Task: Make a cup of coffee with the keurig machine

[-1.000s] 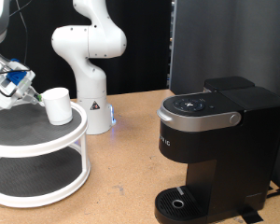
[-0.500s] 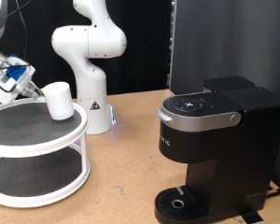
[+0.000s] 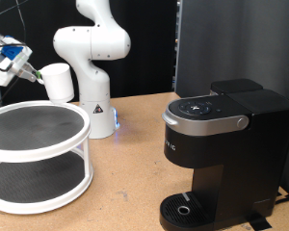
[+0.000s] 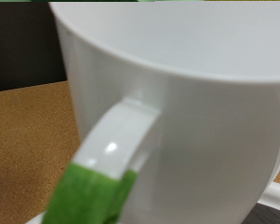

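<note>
The white cup point(image 3: 57, 82) hangs in the air near the exterior view's top left, well above the round white two-tier stand point(image 3: 39, 154). My gripper point(image 3: 27, 70) is shut on the cup's handle, reaching in from the left edge. In the wrist view the cup point(image 4: 187, 103) fills the picture, with its handle point(image 4: 121, 149) partly wrapped in green tape point(image 4: 89, 196). The black keurig machine point(image 3: 222, 144) stands at the exterior view's right with its silver-grey lid point(image 3: 208, 114) closed and its round drip tray point(image 3: 188, 210) bare.
A second white robot arm base point(image 3: 91, 67) stands behind the stand, close to the lifted cup. A dark panel point(image 3: 236, 43) rises behind the coffee maker. Brown tabletop point(image 3: 125, 183) lies between the stand and the machine.
The gripper has lifted the cup off the stand's top tier, moving it upward and tilting it slightly. The coffee maker has not moved.
</note>
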Controlling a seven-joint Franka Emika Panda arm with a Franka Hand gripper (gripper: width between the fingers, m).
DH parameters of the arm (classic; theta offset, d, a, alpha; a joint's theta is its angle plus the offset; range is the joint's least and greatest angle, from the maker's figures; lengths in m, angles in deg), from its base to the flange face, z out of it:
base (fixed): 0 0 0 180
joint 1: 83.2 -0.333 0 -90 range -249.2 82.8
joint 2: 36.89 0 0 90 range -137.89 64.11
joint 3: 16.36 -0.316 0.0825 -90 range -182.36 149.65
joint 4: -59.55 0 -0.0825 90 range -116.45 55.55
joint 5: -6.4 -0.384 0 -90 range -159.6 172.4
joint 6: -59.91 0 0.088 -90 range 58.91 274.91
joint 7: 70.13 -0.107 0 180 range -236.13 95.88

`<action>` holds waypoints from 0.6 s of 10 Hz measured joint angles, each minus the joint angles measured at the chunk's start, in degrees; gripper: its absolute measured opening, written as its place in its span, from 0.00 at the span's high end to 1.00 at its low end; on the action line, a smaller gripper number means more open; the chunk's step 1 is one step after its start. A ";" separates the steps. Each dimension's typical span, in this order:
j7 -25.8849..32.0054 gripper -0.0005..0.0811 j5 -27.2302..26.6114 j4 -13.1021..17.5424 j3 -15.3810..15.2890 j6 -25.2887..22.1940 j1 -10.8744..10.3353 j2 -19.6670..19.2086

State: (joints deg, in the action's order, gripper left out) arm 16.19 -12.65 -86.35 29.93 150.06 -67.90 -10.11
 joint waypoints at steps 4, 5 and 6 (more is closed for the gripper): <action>-2.01 0.91 -7.97 -2.32 0.01 2.63 -0.09 -0.02; -3.13 0.91 -10.89 -3.50 -1.06 5.02 -0.29 0.03; -3.68 0.91 -13.70 -4.66 -2.49 7.56 -0.79 0.04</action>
State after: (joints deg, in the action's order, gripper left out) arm 12.51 -26.35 -91.01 27.44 157.62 -68.69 -10.07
